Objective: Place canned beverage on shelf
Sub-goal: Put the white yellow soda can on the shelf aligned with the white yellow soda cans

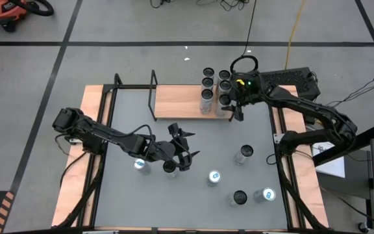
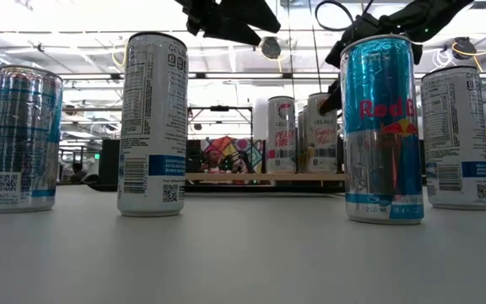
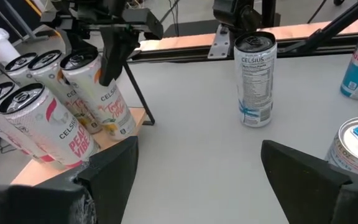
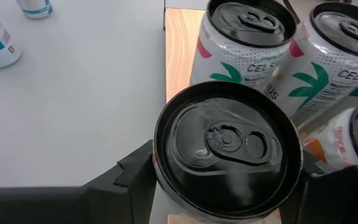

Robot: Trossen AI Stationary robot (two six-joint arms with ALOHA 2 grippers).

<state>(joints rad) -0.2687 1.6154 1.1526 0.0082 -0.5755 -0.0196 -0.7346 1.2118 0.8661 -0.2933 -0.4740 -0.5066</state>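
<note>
Right gripper (image 1: 237, 109) is up at the shelf (image 1: 177, 102), and it has a can (image 4: 227, 149) squeezed between its fingers, jaws about half apart with the black lid filling the gap between them. This is the placing step: the held can sits at the front corner of the cluster of Celsius cans (image 1: 208, 88) already on the light-wood board, with two of them just beyond the gripper and another close beside it. Whether its base is down on the wood yet, the views don't settle. By my read the next move calls for a gentle release and a straight lift away, since the neighbours stand close enough to get knocked.

Left gripper (image 1: 182, 148) hovers over the grey tabletop (image 1: 206, 143) with its jaws spread wide and nothing in them. A silver can with a blue tab (image 3: 357, 148) stands just beside one finger, and a white Celsius can (image 3: 254, 79) waits farther ahead of it. That arm looks lined up for the next pick.
</note>
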